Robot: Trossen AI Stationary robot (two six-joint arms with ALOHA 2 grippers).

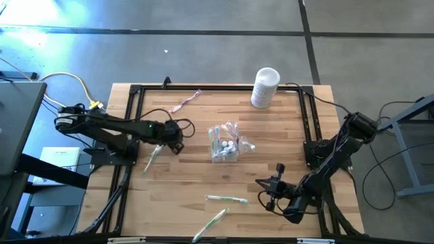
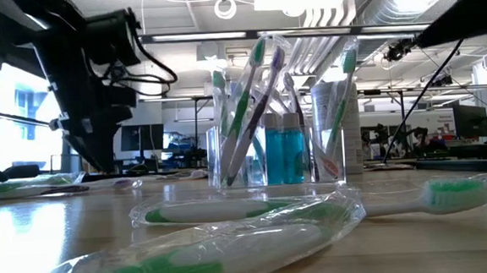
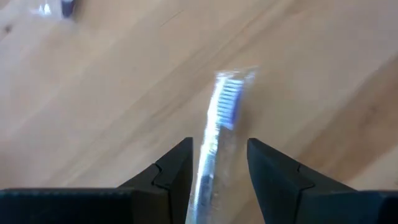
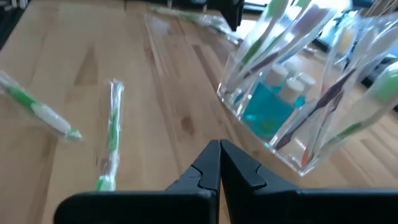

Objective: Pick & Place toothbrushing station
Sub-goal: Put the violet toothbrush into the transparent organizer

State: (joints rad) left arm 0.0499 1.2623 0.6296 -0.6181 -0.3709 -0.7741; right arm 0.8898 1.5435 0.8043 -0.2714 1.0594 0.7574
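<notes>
Clear plastic cup [image 1: 224, 144] of toothbrushes waits mid-tabletop, while the left pincer [image 3: 217, 165] straddles a wrapped blue-bristled toothbrush [image 3: 217, 134], seemingly about to grip it for carrying over; the right pincer [image 4: 219, 163] idles closed near the front edge.

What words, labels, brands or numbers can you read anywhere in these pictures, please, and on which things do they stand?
None can be read.
White canister: no print can be made out on it.
Teal tubes in the clear cup: any print is too blurred to read.
Wrapped toothbrush between the left hand's fingers: no lettering legible on its wrapper.
White sheet beside the table: too small to read.
</notes>
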